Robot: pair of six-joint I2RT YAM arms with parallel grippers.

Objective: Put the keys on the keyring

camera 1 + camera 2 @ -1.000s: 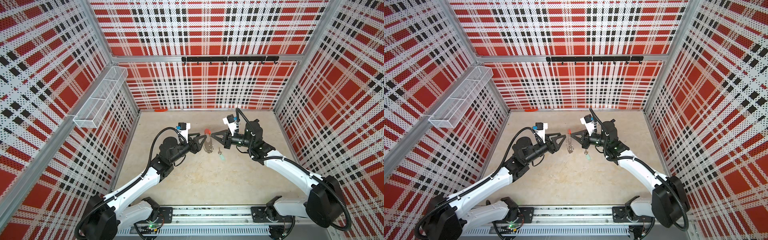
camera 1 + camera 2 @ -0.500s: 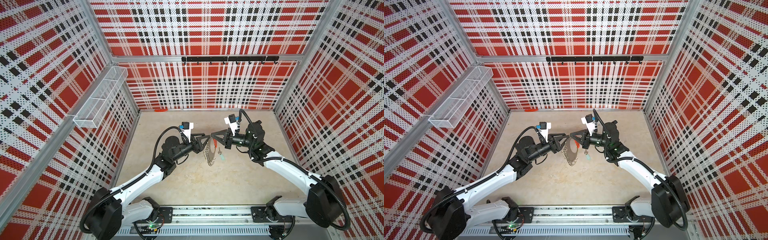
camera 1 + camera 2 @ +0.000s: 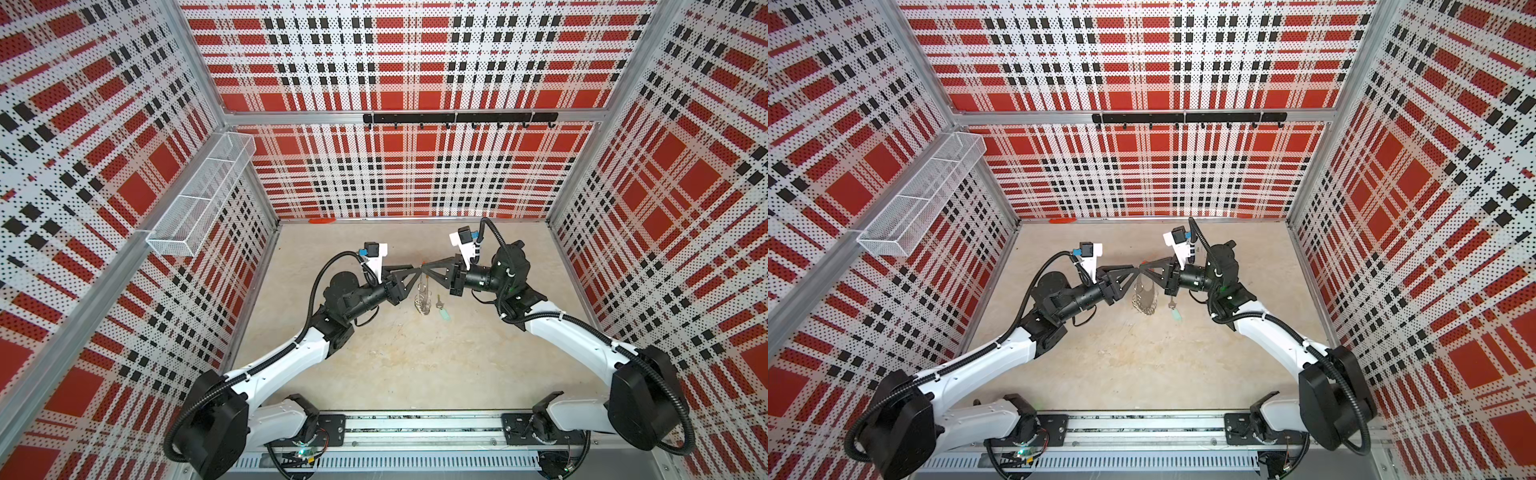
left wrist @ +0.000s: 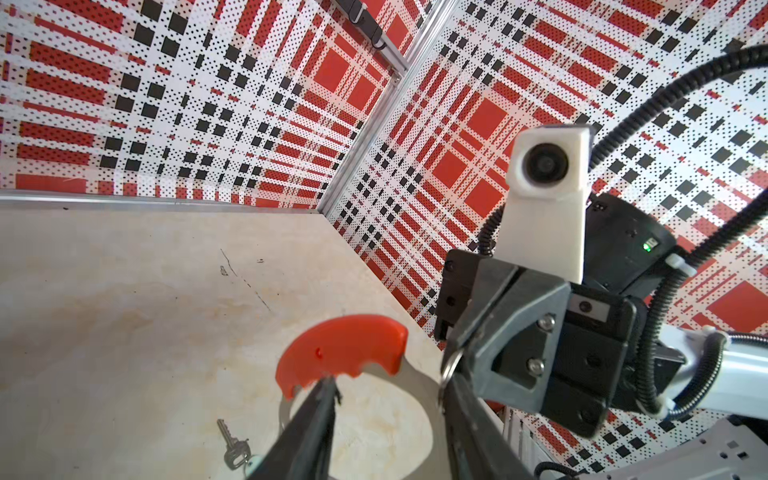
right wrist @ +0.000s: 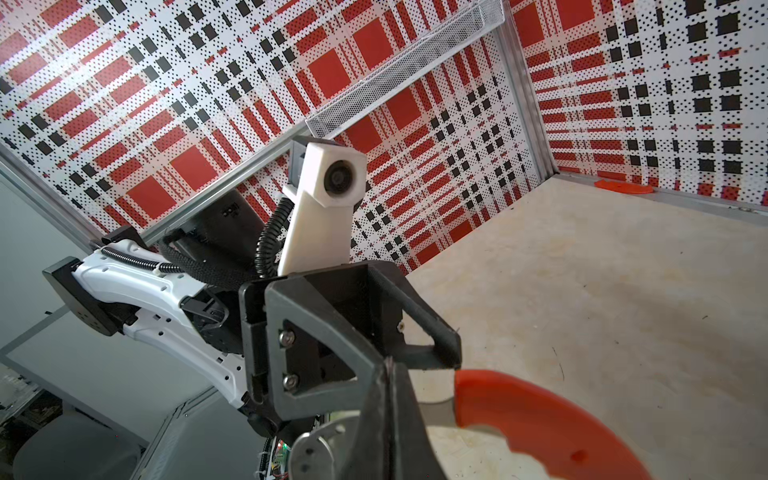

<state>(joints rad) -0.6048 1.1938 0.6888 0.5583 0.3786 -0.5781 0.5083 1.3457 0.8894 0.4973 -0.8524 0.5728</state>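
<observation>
Our right gripper [image 5: 388,368] is pinching the keyring [image 4: 340,345] tight in the air. Our left gripper [image 4: 386,384] is standing partly open at its red end. The key [image 3: 439,300] is lying on the tan floor [image 3: 395,357] below, touching neither gripper. Red plaid walls [image 3: 395,166] are standing around us.

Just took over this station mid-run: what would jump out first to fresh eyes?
The grippers meet tip to tip above mid-table: the right gripper is shut on the keyring, which hangs red section up, while the left gripper has its jaws apart at it. Beside the ring, the keys with their teal tag lie on the table.
</observation>
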